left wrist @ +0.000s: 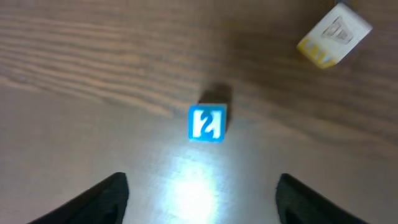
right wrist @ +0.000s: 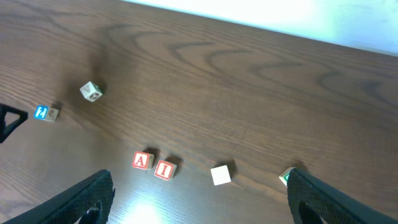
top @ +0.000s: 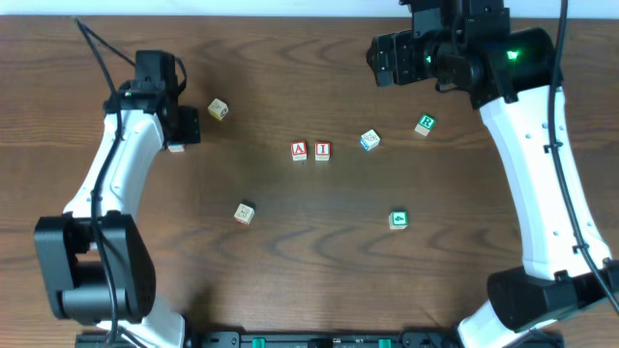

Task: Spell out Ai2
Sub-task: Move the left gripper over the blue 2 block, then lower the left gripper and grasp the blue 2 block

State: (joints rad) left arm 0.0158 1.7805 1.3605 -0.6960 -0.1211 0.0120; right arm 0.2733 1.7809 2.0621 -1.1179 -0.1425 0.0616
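Observation:
A red "A" block (top: 299,150) and a red "I" block (top: 322,150) stand side by side at the table's middle; both show in the right wrist view (right wrist: 142,160) (right wrist: 164,169). A blue "2" block (left wrist: 207,123) lies on the table ahead of my open left gripper (left wrist: 199,193); overhead it is mostly hidden under that gripper (top: 176,130), with a pale edge (top: 176,148) showing. It also shows in the right wrist view (right wrist: 42,112). My right gripper (right wrist: 199,199) is open and empty, high at the back right (top: 397,58).
A yellow-trimmed block (top: 218,109) lies right of the left gripper (left wrist: 334,35). Other blocks: a blue-marked one (top: 369,140), a green "R" (top: 425,125), a green one (top: 397,220), and a red-marked one (top: 244,214).

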